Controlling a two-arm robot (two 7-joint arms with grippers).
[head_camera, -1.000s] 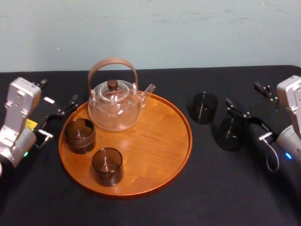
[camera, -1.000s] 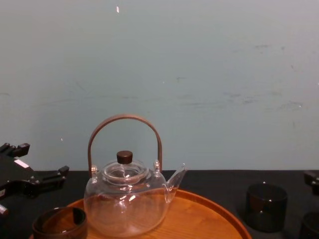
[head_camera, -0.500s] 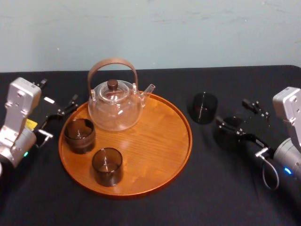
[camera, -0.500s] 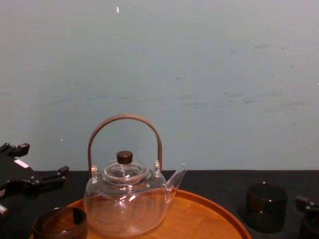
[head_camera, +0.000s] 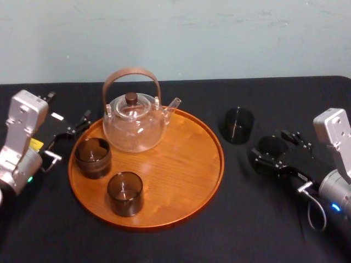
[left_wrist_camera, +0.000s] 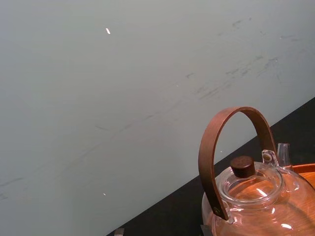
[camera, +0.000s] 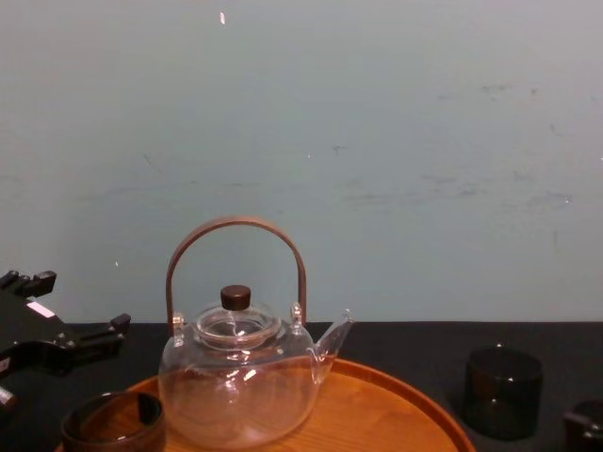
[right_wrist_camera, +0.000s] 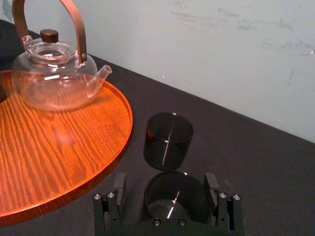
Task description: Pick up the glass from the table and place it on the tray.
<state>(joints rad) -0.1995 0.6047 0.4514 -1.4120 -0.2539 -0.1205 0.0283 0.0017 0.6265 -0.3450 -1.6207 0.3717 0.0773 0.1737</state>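
Observation:
Two dark smoky glasses stand on the black table to the right of the round wooden tray point(head_camera: 181, 175). My right gripper point(head_camera: 276, 147) is low around the nearer glass point(head_camera: 272, 148), open, with a finger on each side of it. The right wrist view shows this glass point(right_wrist_camera: 174, 196) between the fingers point(right_wrist_camera: 119, 186), with a small gap on one side. The farther glass point(head_camera: 238, 125) stands free behind it. My left gripper point(head_camera: 67, 109) rests open at the tray's left edge, holding nothing.
A clear glass teapot point(head_camera: 134, 123) with a brown arched handle stands at the back of the tray. Two more dark glasses point(head_camera: 93, 157) point(head_camera: 125, 193) are on the tray's left half. The tray's right half is bare wood. A pale wall runs behind the table.
My right gripper has swung in and come down from behind the nearer glass to sit around it, staying open. The left arm and both glasses have not moved.

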